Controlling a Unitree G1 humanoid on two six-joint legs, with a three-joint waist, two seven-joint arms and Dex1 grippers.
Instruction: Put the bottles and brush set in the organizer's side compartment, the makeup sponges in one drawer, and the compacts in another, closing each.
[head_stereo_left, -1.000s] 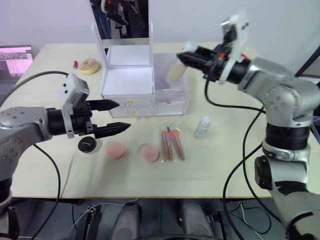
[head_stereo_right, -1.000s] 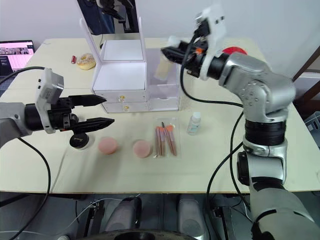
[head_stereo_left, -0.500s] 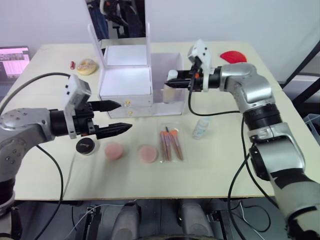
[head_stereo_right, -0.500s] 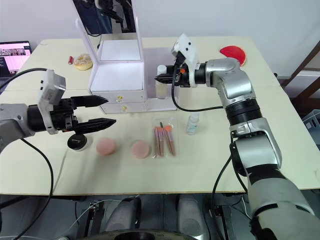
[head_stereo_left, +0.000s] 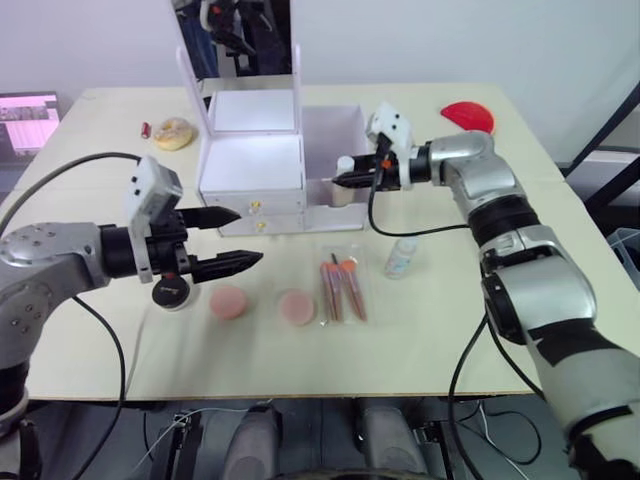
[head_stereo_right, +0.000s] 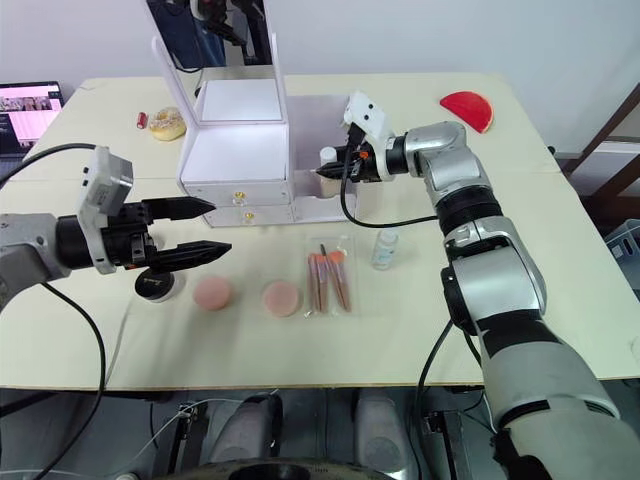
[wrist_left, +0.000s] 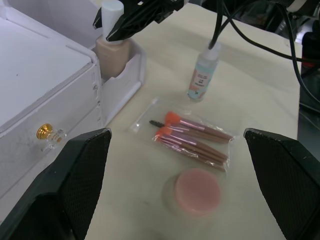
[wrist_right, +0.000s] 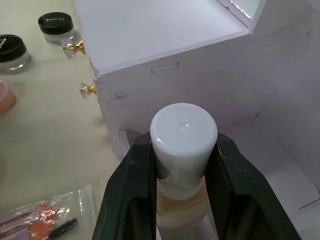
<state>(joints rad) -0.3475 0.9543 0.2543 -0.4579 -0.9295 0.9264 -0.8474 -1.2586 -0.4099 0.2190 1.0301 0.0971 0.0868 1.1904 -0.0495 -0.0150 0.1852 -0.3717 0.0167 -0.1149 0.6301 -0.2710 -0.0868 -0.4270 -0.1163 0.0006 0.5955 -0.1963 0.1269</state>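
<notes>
The organizer (head_stereo_right: 240, 165) is white, the bottle (wrist_right: 183, 165) beige with white cap, the sponges (head_stereo_right: 214, 291) pink, the brush set (head_stereo_right: 330, 279) orange-pink.

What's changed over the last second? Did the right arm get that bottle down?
The right gripper, shut on the beige bottle throughout, has carried it from above the organizer down into the side compartment; it has not let go. The left gripper stays open over the table. The small bottle, brush set, sponges and compact have not moved.
</notes>
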